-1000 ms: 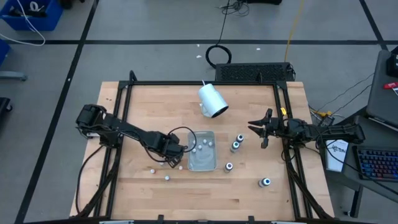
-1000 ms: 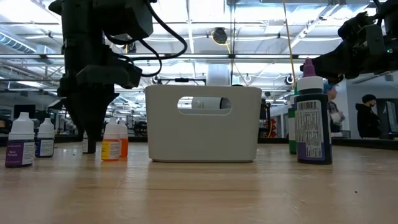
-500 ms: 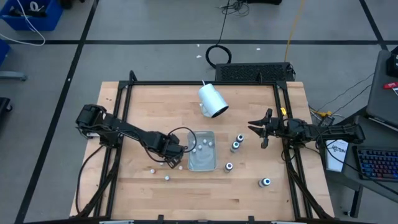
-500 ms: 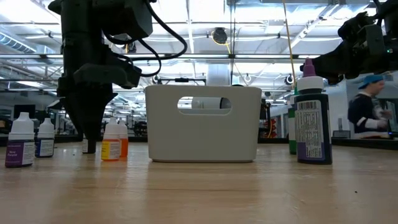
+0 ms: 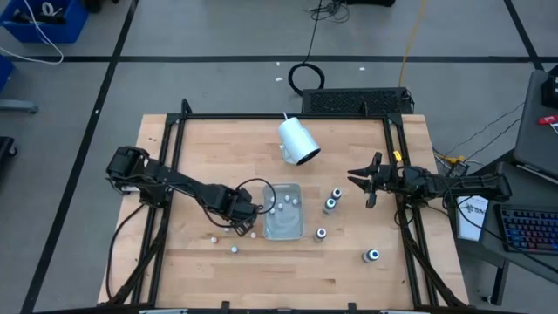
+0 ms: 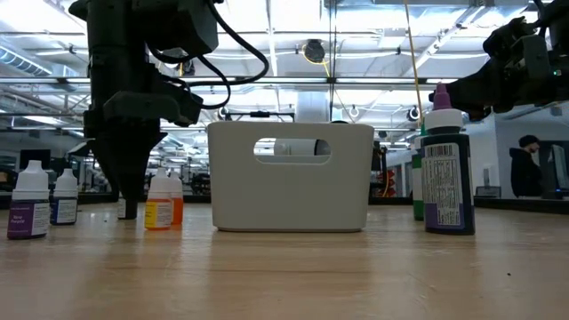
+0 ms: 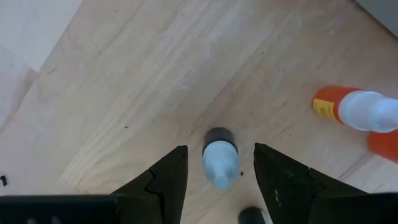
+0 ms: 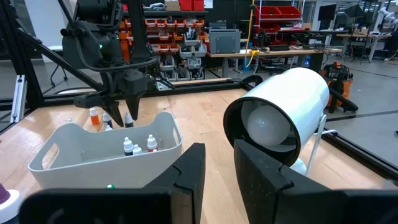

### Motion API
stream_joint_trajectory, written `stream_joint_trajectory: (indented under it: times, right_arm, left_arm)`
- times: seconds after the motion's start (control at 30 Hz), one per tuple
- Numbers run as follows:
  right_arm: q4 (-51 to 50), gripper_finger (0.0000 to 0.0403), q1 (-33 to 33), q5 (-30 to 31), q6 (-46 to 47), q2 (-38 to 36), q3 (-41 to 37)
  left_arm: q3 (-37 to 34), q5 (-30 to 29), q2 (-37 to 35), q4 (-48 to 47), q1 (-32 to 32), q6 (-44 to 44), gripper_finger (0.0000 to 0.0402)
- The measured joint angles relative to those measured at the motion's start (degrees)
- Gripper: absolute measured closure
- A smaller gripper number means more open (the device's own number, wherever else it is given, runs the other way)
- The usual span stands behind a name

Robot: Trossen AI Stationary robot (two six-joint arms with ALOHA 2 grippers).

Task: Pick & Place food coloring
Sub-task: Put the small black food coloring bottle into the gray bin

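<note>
My left gripper (image 5: 248,219) (image 7: 221,149) points down just left of the grey tray (image 5: 298,228), open. Its fingers stand on either side of a tiny upright dark food coloring bottle with a pale cap (image 7: 220,163) and do not touch it. More tiny bottles stand on the wood (image 5: 212,237) (image 5: 234,249), and an orange one (image 7: 348,109) is close by. A few bottles stand inside the tray (image 8: 127,147). Larger dark bottles (image 5: 330,205) (image 5: 372,255) stand to the tray's right. My right gripper (image 5: 366,181) (image 8: 217,168) waits open at the table's right side.
A large white lamp stands near the far edge, behind the tray. In the low view, tiny bottles (image 6: 28,206) (image 6: 160,203) stand around my left gripper (image 6: 129,191), and a tall dark bottle (image 6: 447,169) stands to the right. A black frame (image 5: 179,157) rims the table.
</note>
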Motion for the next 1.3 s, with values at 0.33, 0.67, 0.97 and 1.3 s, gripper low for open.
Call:
stream_joint_trajectory:
  times: [0.33,0.67,0.97,1.3]
  right_arm:
    - [-0.02,0.0325,-0.01,0.0,-0.01,0.0,0.0]
    - [-0.02,0.0325,0.0,0.0,-0.01,0.0,-0.01]
    - [-0.01,0.0325,0.0,0.0,0.0,0.0,-0.02]
    - [-0.02,0.0325,0.0,0.0,-0.01,0.0,-0.02]
  left_arm:
    - [1.69,0.04,-0.04,0.0,0.0,3.48,0.0216]
    - [1.84,0.6,-0.04,-2.02,0.0,2.45,0.0215]
    - [1.84,-0.01,-0.04,-1.98,0.0,2.97,0.0215]
    - [1.84,1.11,-0.04,-1.96,0.01,3.49,0.0304]
